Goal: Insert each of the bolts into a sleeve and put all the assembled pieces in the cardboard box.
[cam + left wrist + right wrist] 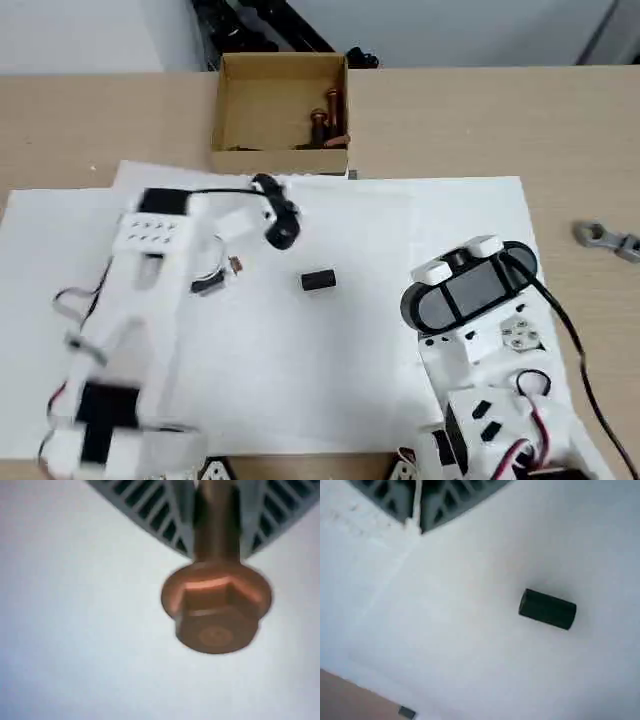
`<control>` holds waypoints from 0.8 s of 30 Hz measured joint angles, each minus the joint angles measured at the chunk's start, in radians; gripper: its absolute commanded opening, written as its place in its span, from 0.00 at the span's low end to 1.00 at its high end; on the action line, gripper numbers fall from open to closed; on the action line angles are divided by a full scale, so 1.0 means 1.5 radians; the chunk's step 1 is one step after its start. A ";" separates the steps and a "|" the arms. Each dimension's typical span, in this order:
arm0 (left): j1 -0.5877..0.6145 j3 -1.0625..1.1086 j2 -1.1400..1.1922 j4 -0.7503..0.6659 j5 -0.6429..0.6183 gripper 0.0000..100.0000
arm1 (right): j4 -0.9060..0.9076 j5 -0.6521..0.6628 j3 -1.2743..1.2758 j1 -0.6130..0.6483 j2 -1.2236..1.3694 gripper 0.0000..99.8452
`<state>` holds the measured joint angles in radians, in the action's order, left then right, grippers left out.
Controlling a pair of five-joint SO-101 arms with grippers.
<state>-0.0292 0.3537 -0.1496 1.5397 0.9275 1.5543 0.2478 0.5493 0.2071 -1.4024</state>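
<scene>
My left gripper (pixel 215 510) is shut on the shank of a copper bolt (pixel 216 610), whose hex head hangs just over the white sheet. In the high view this gripper (pixel 220 270) sits left of centre with the bolt (pixel 236 265) at its tip. A black sleeve (pixel 318 281) lies on its side in the middle of the sheet, a short way right of the bolt. My right gripper (pixel 417 507) is shut and holds nothing, set back from the sleeve (pixel 547 609). The cardboard box (pixel 230 110) stands at the far edge, with copper assembled pieces (pixel 330 115) in its right corner.
A white paper sheet (pixel 380 380) covers most of the wooden table. The right arm (pixel 470 290) stands at the near right. A metal tool (pixel 603 238) lies on the bare wood at the far right. Black gear (pixel 250 25) sits behind the box.
</scene>
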 measured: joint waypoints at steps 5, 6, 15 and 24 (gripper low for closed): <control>0.002 0.000 -0.226 0.111 -0.080 0.00 | -0.040 0.000 0.010 -0.001 0.073 0.00; 0.002 0.000 -0.265 0.118 -0.109 0.00 | -0.055 -0.001 0.010 -0.001 0.094 0.00; 0.141 0.029 -0.404 0.128 -0.390 0.00 | -0.253 -0.012 0.011 0.094 0.370 0.08; 0.285 0.193 -0.409 0.013 -0.501 0.00 | -0.478 -0.013 0.011 0.175 0.662 0.10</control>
<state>0.3989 0.6437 -0.7633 1.5597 0.1757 0.8378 0.2279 0.5662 0.4695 -0.4097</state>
